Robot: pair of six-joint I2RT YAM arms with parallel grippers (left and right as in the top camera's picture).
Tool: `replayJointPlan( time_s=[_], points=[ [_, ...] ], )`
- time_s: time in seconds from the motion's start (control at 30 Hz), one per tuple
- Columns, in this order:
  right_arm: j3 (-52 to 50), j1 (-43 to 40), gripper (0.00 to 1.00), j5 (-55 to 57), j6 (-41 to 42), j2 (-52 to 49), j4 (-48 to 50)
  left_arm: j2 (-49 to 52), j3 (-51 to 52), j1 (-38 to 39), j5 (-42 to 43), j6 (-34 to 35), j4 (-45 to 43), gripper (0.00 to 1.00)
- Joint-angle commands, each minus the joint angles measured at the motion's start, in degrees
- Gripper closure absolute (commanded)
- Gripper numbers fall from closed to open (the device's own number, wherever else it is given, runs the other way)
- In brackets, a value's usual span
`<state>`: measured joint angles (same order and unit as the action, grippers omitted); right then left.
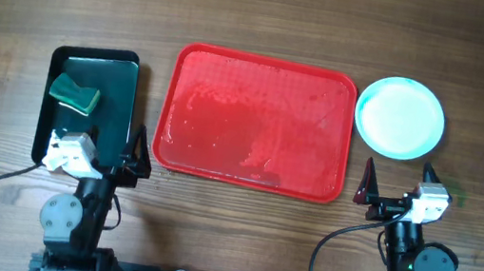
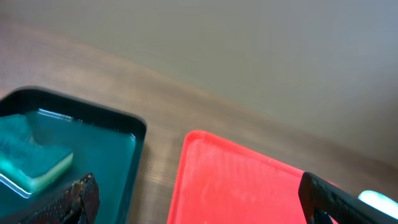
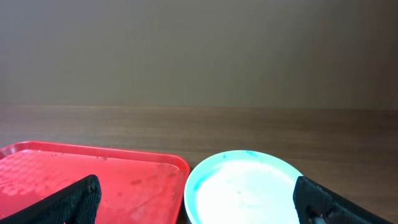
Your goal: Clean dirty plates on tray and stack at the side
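Both are hanging wide open, holding nothing: left gripper (image 1: 94,144) over the glossy black tray (image 1: 127,70), right gripper (image 1: 398,183) near the round turquoise-rimmed plate (image 1: 399,118), which is sitting just right of the big red rectangular plastic tray (image 1: 256,109), itself lying lengthwise left-to-right.

The overhead camera is looking straight down at the whole table (image 1: 262,4) from high up; the left wrist camera is sitting low and near, tilted, facing across the black tray (image 2: 93,115) and the left end of the red tray (image 2: 236,180); the right wrist camera is looking level over that tray's right corner and the plate (image 3: 249,186); all three views are sharing the red tray.
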<state>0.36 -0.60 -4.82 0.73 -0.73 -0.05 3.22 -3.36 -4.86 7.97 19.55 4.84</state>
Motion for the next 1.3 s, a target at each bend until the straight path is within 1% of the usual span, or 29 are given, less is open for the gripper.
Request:
replayJointPlan(
  time_s=[0.0,0.03,0.1,0.2,0.33,0.53,0.6,1.07,1.27],
  points=[
    [-0.07,-0.24,0.00,0.74,-0.72,0.52,0.13,-2.47,3.02,0.28,0.33,-1.40,-4.59,0.00],
    [-0.04,-0.24,0.00,0.74,-0.72,0.52,0.11,-2.69,3.04,0.48,0.33,-1.79,-5.55,0.00],
    [-0.04,-0.24,0.00,0.74,-0.70,0.52,0.13,-3.06,3.04,1.86,0.37,-5.81,-7.87,0.00],
    [-0.07,-0.24,0.00,0.74,-0.72,0.52,0.11,-3.06,3.04,3.34,0.33,-11.17,-6.93,0.00],
    [-0.04,-0.24,0.00,0.74,-0.72,0.52,0.13,-3.06,3.04,3.54,0.31,-11.89,-0.96,0.00],
    [-0.04,-0.24,0.00,0.74,-0.72,0.52,0.13,-3.06,3.04,3.82,0.31,-16.70,-1.03,0.00],
    [-0.04,-0.24,0.00,0.74,-0.72,0.52,0.11,-3.06,3.04,4.02,0.28,-19.28,-0.96,0.00],
    [-0.04,-0.24,0.00,0.74,-0.70,0.52,0.13,-3.06,3.04,4.22,-0.55,-19.19,-1.01,0.00],
    [-0.04,-0.24,0.00,0.74,-0.72,0.52,0.13,-3.06,3.04,9.97,-0.55,-19.19,-1.01,0.00]
  ],
)
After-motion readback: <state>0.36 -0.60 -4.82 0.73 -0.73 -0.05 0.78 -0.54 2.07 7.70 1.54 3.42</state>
